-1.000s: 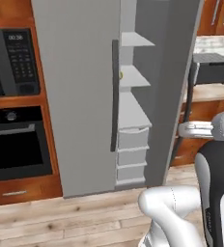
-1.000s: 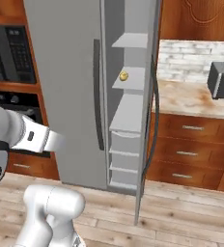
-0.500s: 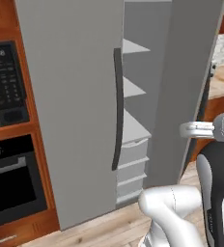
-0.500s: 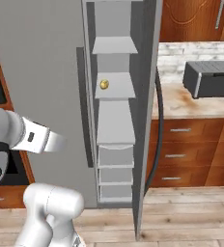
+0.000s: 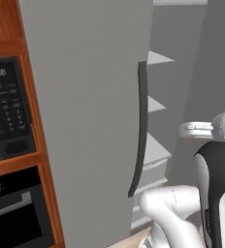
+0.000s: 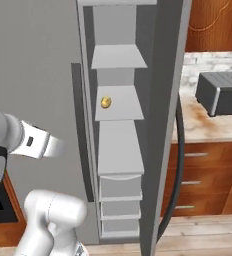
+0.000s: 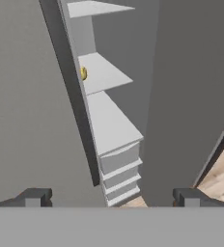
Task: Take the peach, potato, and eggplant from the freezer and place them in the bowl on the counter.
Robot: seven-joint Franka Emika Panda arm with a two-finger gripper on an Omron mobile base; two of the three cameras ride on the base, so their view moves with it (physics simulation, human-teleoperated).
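Your base moved closer to the tall matte-grey freezer (image 6: 48, 60); fingers (image 7: 34, 197) stood released, facing its narrow door gap, pale-yellow potato (image 6: 105, 102) on a shelf.

1. Freezer (image 6: 48, 75): tall, matte grey; door ajar on a narrow column of pale shelves with drawers below; long dark curved handle on the door edge.
2. Potato (image 6: 105, 102): small pale-yellow lump; sits at the left of the second shelf, near its front.
3. Counter (image 6: 208, 125): beige, rust-marbled; right of the freezer, over wooden drawers.

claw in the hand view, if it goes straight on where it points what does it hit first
Probably the freezer's pale shelves in the open gap, not the potato higher up. The claw is open; depth is unclear.
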